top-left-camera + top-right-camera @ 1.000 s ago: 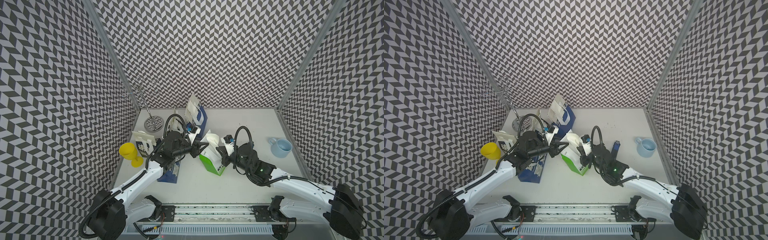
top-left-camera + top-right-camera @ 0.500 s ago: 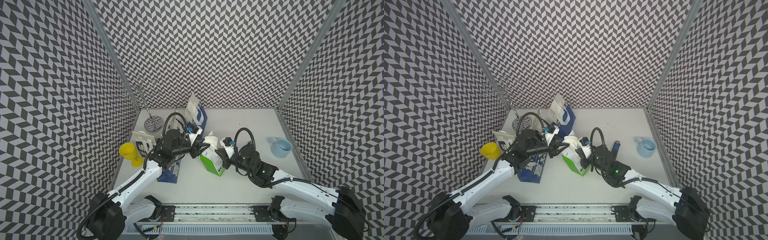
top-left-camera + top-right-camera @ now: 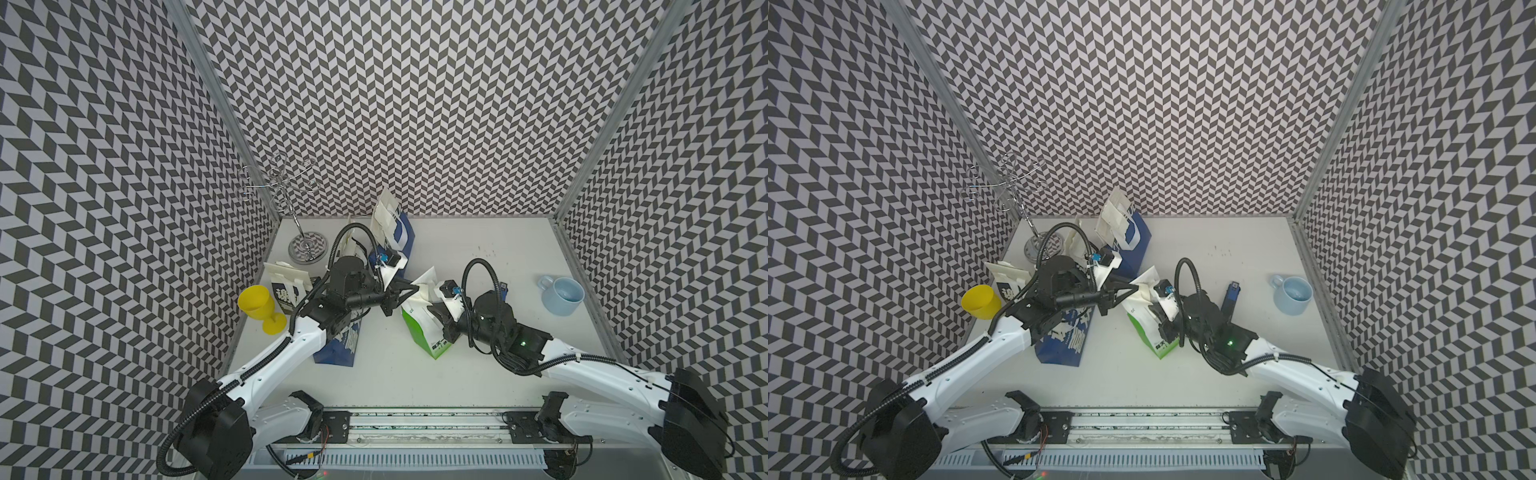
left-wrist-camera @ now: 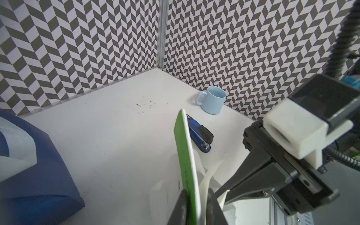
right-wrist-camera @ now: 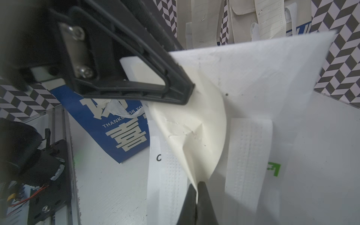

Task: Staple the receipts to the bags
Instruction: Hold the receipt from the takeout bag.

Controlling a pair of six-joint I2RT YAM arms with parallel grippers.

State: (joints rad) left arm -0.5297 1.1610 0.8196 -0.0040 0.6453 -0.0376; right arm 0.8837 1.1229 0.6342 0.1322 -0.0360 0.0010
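A bright green bag (image 3: 424, 332) (image 3: 1144, 328) stands mid-table between both arms. My left gripper (image 3: 413, 289) (image 4: 196, 191) is closing on the top edge of the green bag (image 4: 185, 155), with a cream receipt pressed against the white inner side. My right gripper (image 3: 436, 313) (image 5: 197, 185) is shut on the lower corner of that crumpled receipt (image 5: 194, 124). A blue-black stapler (image 3: 1230, 297) (image 4: 200, 136) lies on the table behind the right arm. One dark blue bag (image 3: 343, 345) lies flat under the left arm. Another blue bag (image 3: 399, 237), bearing receipts (image 3: 384, 216), stands at the back.
A pale blue mug (image 3: 561, 295) stands by the right wall. A yellow goblet (image 3: 259, 305) and a third blue bag (image 3: 286, 291) sit at the left edge. A wire stand (image 3: 303, 245) is in the back left corner. The patterned walls close three sides.
My left gripper has reached right to the green bag's top and narrowed its jaws onto the edge. The right arm has shifted slightly, still gripping the receipt.
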